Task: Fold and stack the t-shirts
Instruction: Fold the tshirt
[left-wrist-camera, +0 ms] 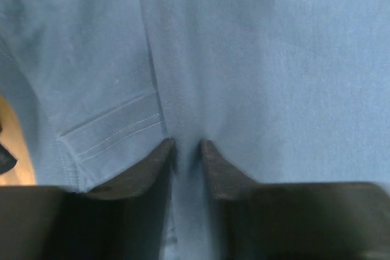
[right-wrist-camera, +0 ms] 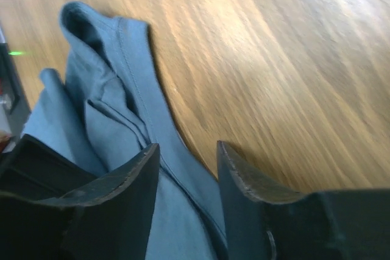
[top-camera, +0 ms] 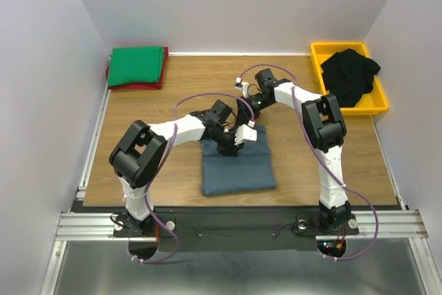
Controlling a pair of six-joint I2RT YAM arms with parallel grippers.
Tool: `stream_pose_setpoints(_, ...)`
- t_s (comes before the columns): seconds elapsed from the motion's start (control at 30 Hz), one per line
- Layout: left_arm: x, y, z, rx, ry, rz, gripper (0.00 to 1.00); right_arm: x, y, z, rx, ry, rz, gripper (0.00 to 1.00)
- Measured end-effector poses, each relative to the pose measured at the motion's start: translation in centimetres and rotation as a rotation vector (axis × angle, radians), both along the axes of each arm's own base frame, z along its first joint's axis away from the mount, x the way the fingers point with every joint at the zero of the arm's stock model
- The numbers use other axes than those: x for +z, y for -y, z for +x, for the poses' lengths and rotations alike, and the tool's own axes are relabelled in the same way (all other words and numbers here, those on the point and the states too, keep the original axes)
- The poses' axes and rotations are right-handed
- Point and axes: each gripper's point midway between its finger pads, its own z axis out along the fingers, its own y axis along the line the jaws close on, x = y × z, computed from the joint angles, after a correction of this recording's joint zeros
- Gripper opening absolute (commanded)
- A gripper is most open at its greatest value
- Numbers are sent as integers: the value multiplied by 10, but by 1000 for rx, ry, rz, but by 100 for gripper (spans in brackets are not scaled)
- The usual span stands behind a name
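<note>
Two claws: the left is down at the crease across the middle, the right at the far edge, of the blue-grey shirt, which lies part-folded on the table just ahead of the arm bases.
Left claw: its tips are nearly together, pinching a raised ridge of blue cloth. A stitched sleeve hem lies just to the left of the tips.
Right claw: spread and astride the shirt's rumpled edge, with cloth in the gap and under one finger and bare wood past the other. It grips nothing yet.
Step in hand: by my reading, taking hold of the far edge for this shirt's next fold.
Next move calls for: the right claw to close on every layer of that edge, then both claws to lift and carry the cloth together so the fold lands square.
Finished pile: green shirt on red shirt, well off to the left of the left claw.
Waiting: black shirts in the yellow bin, beyond the right claw.
Overhead view only: the pile, the bin and the shirt's whole outline — the claw tips are hidden there.
Wrist views only: how the fingers stand and what cloth lies between them.
</note>
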Motion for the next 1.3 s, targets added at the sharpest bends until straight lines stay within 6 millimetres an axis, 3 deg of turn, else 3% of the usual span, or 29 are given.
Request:
stream_pose_setpoints(0.13,-5,-1,-1,1,-11,10,12,-6,-8,-6,18,-42,48,42)
stream_pose_setpoints(0.27,-5,-1,-4,-7,-17,18,0,-11,-11,-18,34,-99,91,35)
stream_pose_setpoints(0.47,3,-2,-4,-4,-3,26,0,-16,-12,-36,49,-186,135,28)
stream_pose_setpoints(0.6,21,-2,0,3,56,20,0,-18,-14,-43,60,-224,163,27)
stream_pose_setpoints(0.8,45,1,22,16,188,16,0,-18,-14,-48,66,-246,178,27)
stream_pose_setpoints(1.3,42,-11,79,114,349,53,0,-19,-14,-48,65,-250,176,28)
